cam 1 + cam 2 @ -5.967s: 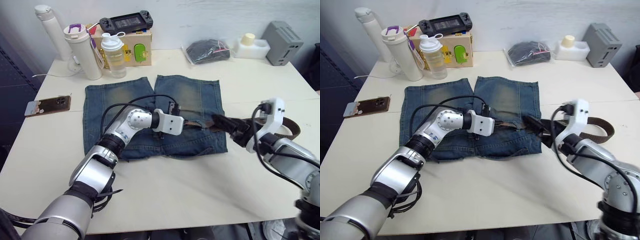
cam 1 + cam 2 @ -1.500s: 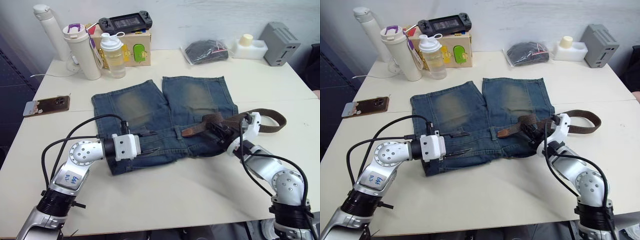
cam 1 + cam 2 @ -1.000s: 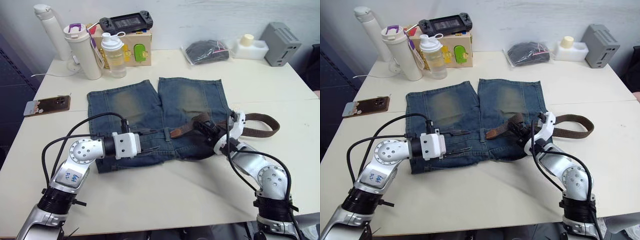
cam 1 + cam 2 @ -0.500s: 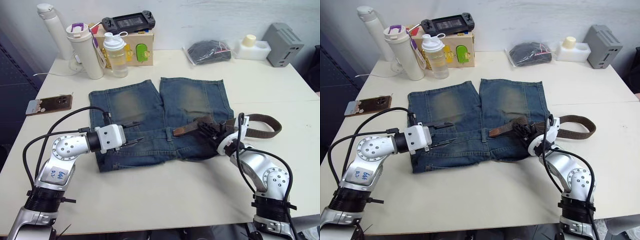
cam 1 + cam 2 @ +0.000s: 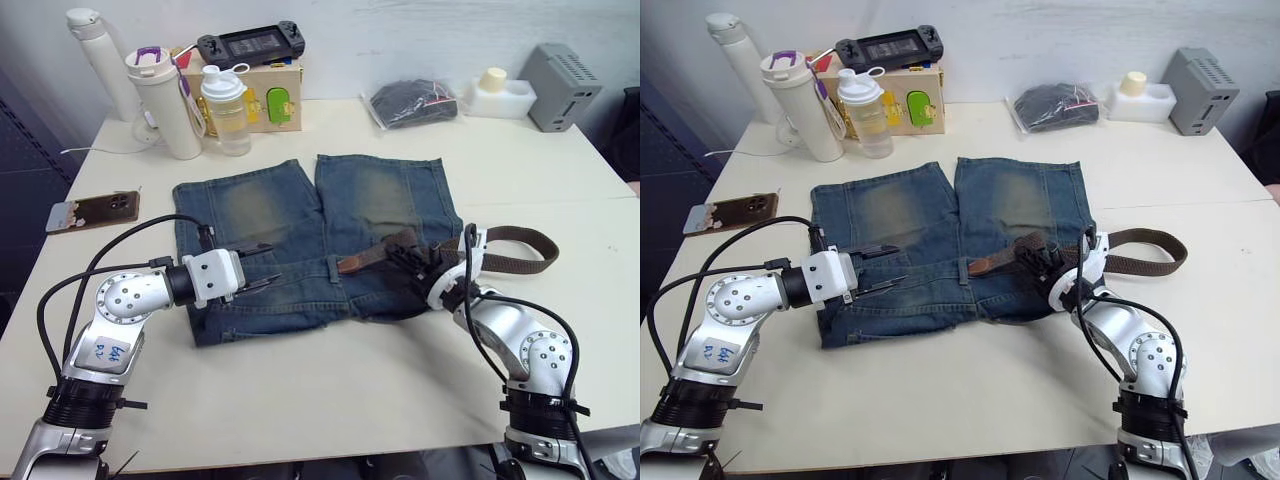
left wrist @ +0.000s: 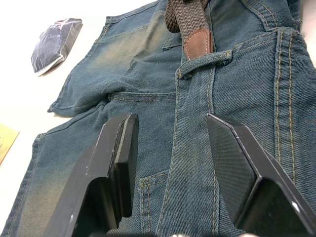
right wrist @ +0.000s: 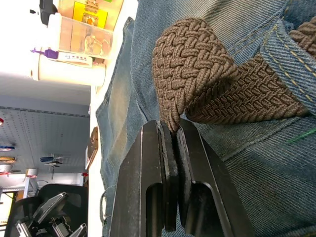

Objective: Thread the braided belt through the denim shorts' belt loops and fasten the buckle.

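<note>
The denim shorts (image 5: 300,215) lie flat mid-table, waistband toward me. The braided belt (image 5: 510,252) curls in a loop on the table to their right and runs left along the waistband. My right gripper (image 7: 169,126) is shut on a raised fold of the braided belt (image 7: 197,64). The belt's brown leather tip (image 6: 197,43) rests at one of the belt loops (image 6: 205,60); I cannot tell whether it passes under. My left gripper (image 6: 170,123) stands open just above the denim, left of that tip. The buckle is hidden.
A phone (image 5: 95,211) lies at the left edge. Bottles (image 5: 165,100), a white flask (image 5: 100,55) and a wooden box with a game console (image 5: 255,45) line the back left. A bagged dark bundle (image 5: 415,100), a white container (image 5: 497,95) and a grey box (image 5: 565,85) stand back right.
Over the last few seconds my left gripper drew back to the left along the waistband, opening. The right gripper moved down and across and closed on the belt.
</note>
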Robot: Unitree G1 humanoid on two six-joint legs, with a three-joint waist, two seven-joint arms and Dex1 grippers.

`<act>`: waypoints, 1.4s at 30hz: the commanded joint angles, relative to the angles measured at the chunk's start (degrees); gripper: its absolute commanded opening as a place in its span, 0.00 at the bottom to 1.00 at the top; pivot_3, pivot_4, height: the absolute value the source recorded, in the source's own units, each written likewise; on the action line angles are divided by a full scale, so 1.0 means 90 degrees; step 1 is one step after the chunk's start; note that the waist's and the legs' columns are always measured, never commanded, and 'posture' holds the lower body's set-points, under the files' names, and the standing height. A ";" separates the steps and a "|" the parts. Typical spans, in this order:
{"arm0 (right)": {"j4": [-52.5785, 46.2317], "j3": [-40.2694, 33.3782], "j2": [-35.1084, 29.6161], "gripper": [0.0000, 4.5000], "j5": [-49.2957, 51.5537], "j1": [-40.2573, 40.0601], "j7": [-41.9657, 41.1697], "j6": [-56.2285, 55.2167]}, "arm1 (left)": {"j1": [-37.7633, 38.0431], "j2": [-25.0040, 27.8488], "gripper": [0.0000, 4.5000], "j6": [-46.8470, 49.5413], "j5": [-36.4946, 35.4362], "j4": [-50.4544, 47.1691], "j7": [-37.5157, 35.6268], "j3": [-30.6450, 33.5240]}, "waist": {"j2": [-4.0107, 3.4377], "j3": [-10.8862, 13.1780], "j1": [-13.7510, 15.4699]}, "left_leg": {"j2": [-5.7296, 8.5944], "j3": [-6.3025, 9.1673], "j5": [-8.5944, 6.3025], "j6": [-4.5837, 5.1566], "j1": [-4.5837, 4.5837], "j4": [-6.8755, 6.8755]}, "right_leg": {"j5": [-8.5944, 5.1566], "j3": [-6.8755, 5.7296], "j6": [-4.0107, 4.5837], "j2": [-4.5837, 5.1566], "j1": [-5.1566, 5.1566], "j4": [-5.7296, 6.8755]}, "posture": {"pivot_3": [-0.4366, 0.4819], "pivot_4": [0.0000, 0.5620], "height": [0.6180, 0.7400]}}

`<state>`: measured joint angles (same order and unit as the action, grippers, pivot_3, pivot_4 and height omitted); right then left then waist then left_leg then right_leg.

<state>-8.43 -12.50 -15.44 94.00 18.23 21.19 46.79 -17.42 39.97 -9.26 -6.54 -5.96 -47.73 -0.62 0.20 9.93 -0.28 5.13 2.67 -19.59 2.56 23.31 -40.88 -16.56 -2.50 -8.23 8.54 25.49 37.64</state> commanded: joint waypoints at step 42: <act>-0.0694 0.0936 0.0885 0.00 -0.0963 0.0218 0.0321 0.0327 | -0.1572 -0.0455 0.43 -0.4041 0.1510 0.3144 0.0018 -0.1206 | -0.0002 0.0001 0.0011 | 0.0007 0.0003 -0.0001 0.0000 0.0001 -0.0001 | 0.0000 -0.0008 0.0000 0.0002 0.0006 0.0012 | 0.48 0.27 0.52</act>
<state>-12.10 -3.98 -8.13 84.95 20.30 24.21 50.05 -31.06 36.00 -44.37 7.10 22.27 -48.54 -11.55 0.18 9.94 -0.18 5.19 2.69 -19.59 2.56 23.32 -40.88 -16.56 -2.57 -8.23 8.56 25.54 37.75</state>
